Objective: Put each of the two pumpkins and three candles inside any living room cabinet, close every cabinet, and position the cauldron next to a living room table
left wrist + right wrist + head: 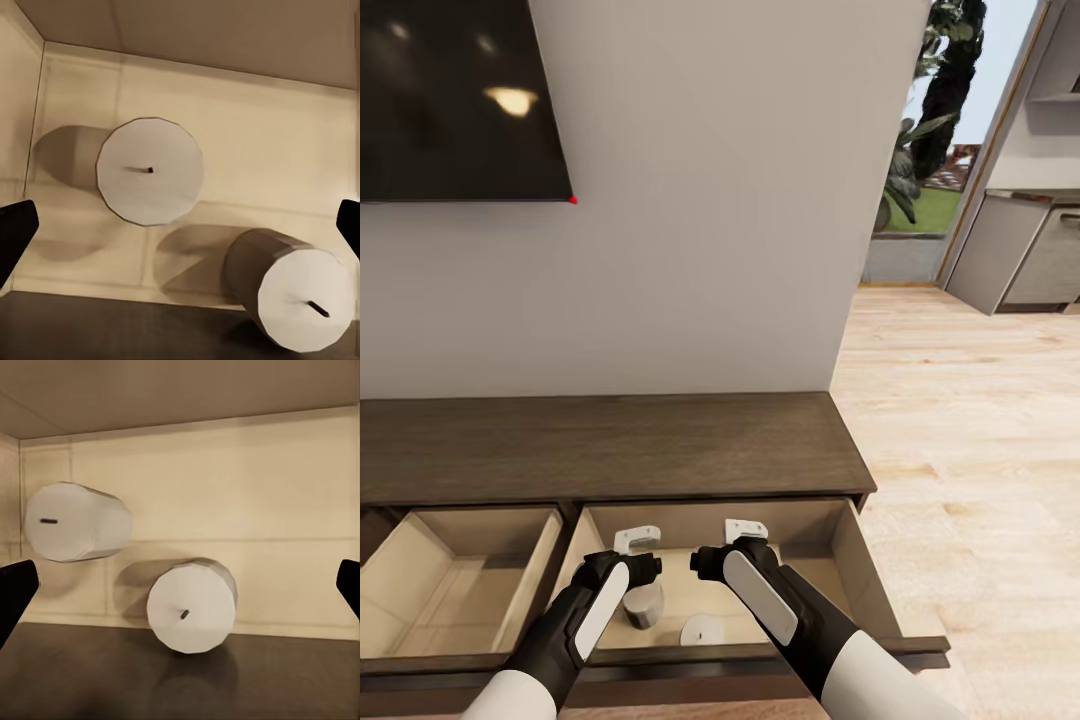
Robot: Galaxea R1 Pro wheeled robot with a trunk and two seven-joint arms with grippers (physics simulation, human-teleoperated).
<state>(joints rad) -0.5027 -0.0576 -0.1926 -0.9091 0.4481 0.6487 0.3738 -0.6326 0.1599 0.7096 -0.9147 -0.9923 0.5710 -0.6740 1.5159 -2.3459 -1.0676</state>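
Off-white wax, two pieces: one candle (644, 606) and a second candle (703, 630) stood on the pale beige floor of the open right-hand drawer (846, 545) of the dark brown cabinet (610, 445), just below and between the two end effectors. In the left wrist view both sat beneath the spread fingers, one candle (150, 171) near the drawer's corner, the other (294, 291) close to the front edge. The right wrist view showed the same pair, (75, 522) and (191, 606), near each other but apart.

Count, as seen: candles, two of three; pumpkins, none in sight; open drawers, two, the left-hand drawer (420, 575) holding nothing visible.

Left end effector (637, 541): fingers spread, holding nothing, hanging over the right drawer above the candles. Right end effector (745, 530): fingers likewise spread and empty, beside the left one over the same drawer.

Step in hand, by judgement: stowing candles, with two lodged. The next move would call for lifting both arms clear of the drawer without brushing the candles, then fetching the remaining candle and the pumpkins. Both drawers would need pushing shut afterwards.

Surroundings: dark wall screen (460, 100) above the cabinet; light wood floor (980, 450) beyond the right end effector.
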